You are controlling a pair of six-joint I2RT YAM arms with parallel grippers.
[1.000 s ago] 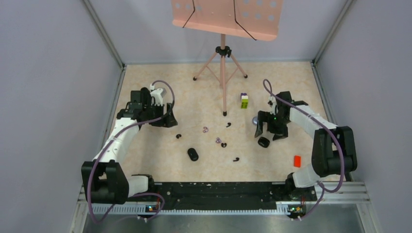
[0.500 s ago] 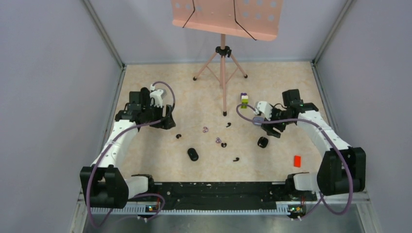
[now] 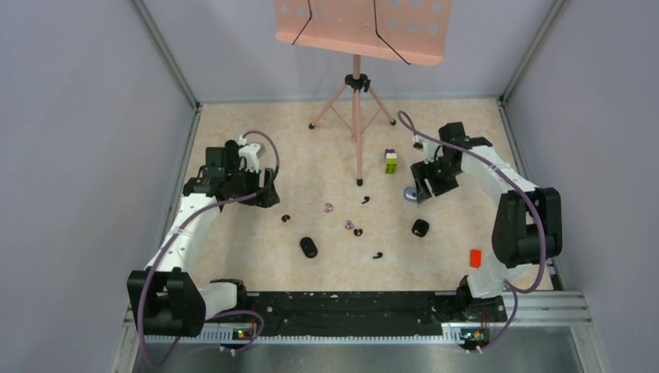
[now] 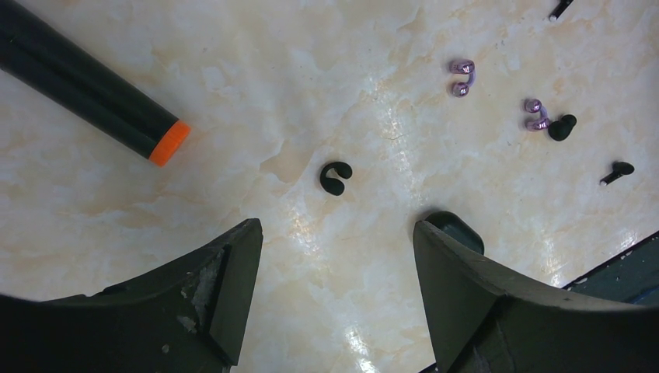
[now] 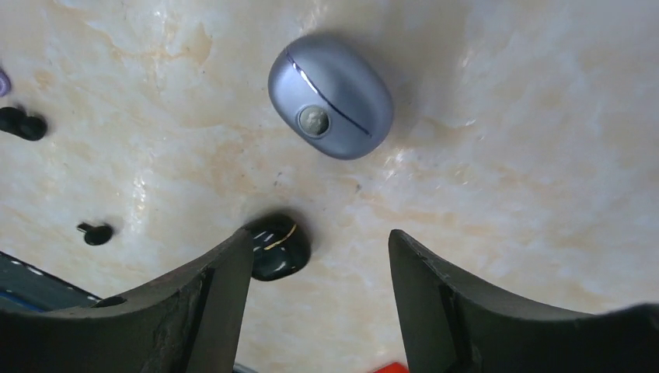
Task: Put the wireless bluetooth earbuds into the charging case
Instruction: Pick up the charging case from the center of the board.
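Note:
Several tiny earbuds lie mid-table: black ones (image 3: 286,218) (image 3: 365,200) (image 3: 378,255) and pale purple ones (image 3: 329,207) (image 3: 349,224). A shut silver-blue charging case (image 3: 409,193) lies just beside my right gripper (image 3: 423,186). In the right wrist view that case (image 5: 330,97) sits ahead of the open right gripper (image 5: 320,237), and a glossy black case (image 5: 276,247) shows at its left fingertip. My left gripper (image 4: 336,229) is open and empty, with a black earbud (image 4: 336,178) just ahead and the purple earbuds (image 4: 461,76) (image 4: 535,115) farther off.
Another black case (image 3: 309,246) lies near the front centre. A green-and-purple block (image 3: 391,162) stands by the pink music stand's tripod (image 3: 357,116). A small red piece (image 3: 475,258) lies at the front right. A black tube with an orange tip (image 4: 169,143) lies left of my left gripper.
My right arm swung away from the black case toward the back, ending by the silver-blue case, with its jaws narrowed a little. The left arm barely moved.

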